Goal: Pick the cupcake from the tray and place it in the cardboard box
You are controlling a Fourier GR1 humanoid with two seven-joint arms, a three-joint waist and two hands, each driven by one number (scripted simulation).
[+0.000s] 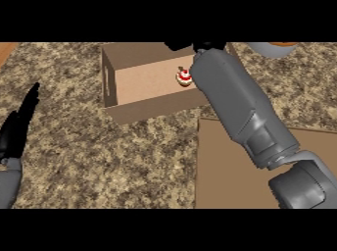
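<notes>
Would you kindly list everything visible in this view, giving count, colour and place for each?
cardboard box: one, brown, open-topped, upper middle of the counter.
cupcake: one, white icing with red on top, inside the box near its right side.
tray: one, brown, flat, lower right.
grey round thing: one, grey with orange on it, top right, cut off by the edge; cannot tell what it is.
counter: one, speckled brown and beige.
left hand: one, black, open, resting at the left edge.
right hand: one, black, at the box's far rim, mostly hidden.
right forearm: one, grey, stretched from lower right across the tray to the box.
</notes>
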